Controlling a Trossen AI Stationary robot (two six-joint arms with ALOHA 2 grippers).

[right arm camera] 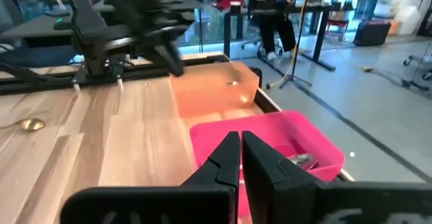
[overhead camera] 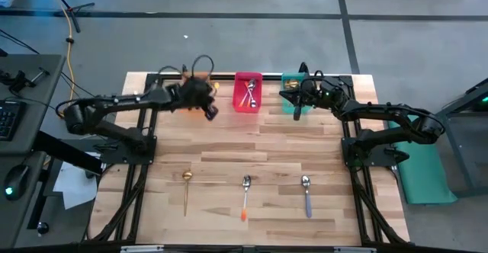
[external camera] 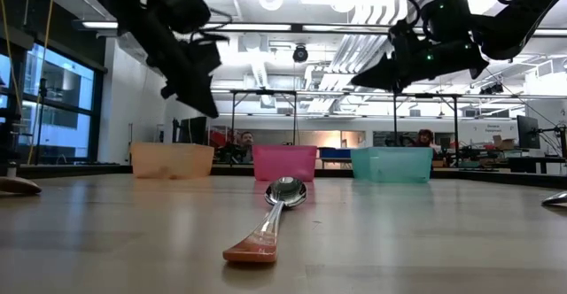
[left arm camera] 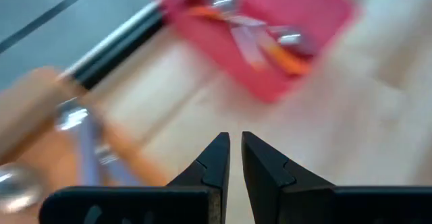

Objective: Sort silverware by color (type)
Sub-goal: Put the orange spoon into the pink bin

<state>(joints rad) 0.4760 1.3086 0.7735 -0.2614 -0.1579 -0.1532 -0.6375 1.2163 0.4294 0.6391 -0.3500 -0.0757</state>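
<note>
Three spoons along the table's 6 o'clock edge: one gold spoon (overhead camera: 186,183), one orange-handled spoon (overhead camera: 245,196), one purple-handled spoon (overhead camera: 306,193). More, uncountable, in the pink bin (overhead camera: 248,91) at 12 o'clock. Left gripper (left arm camera: 234,158) and right gripper (right arm camera: 240,155) both clenched, empty, near the bins.

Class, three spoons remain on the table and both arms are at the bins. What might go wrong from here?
1. The left gripper hangs low by the orange bin; swinging away, it might knock it.
2. The orange spoon, gold spoon and purple spoon lie flat, so a pinch may slip.
</note>
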